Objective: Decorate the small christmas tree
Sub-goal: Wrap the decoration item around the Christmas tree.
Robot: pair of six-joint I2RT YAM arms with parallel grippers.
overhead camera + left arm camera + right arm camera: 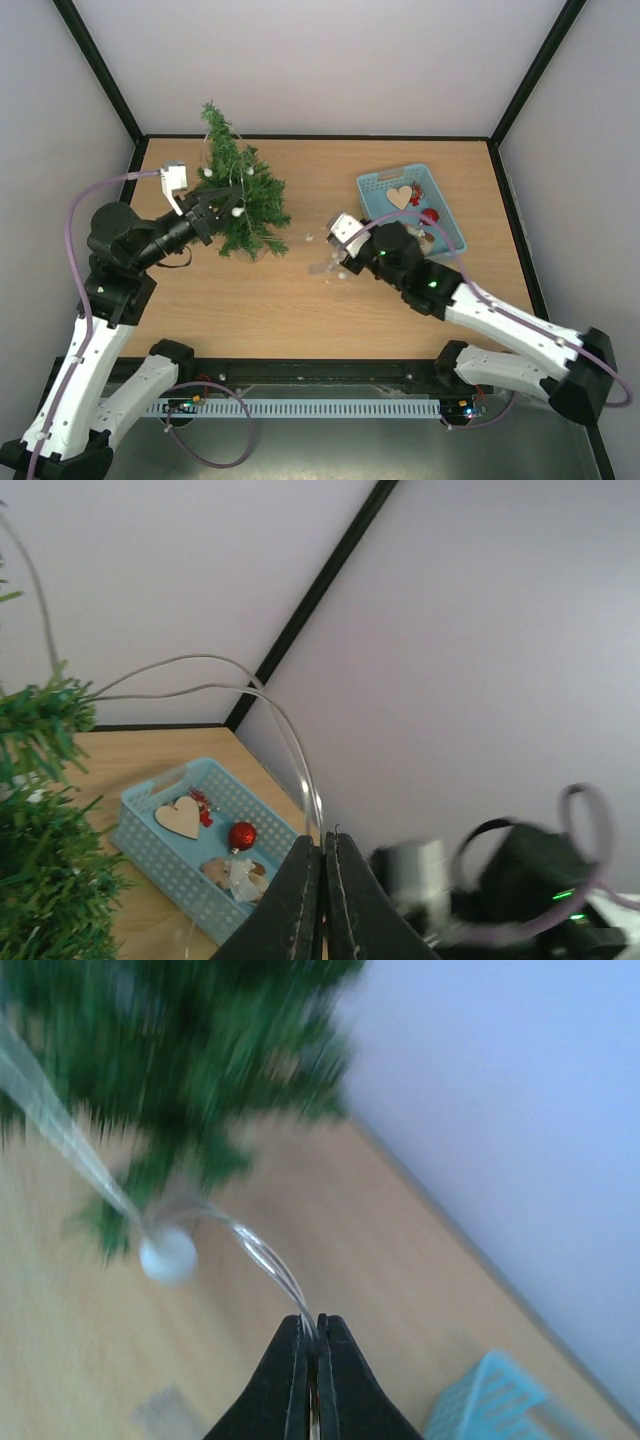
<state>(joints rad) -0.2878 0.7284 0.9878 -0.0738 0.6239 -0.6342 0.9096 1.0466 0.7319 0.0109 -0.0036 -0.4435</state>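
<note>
The tree (247, 200) stands on the table (250, 300). The left gripper (322, 865), pressed against the tree's left side, is clenched on a thin clear wire (200, 662). The right gripper (309, 1345), to the tree's right, is clamped on the same wire, with a white bead (166, 1256) just tree-side of its tips.

To do this step well, I'd hold the wire gently taut and lay it around the branches without tugging the tree over.

Count: one tree, one wire, two grippers. Further right of the tree is one basket (375, 183) holding one wooden heart (400, 196) and one red ball (429, 215).
</note>
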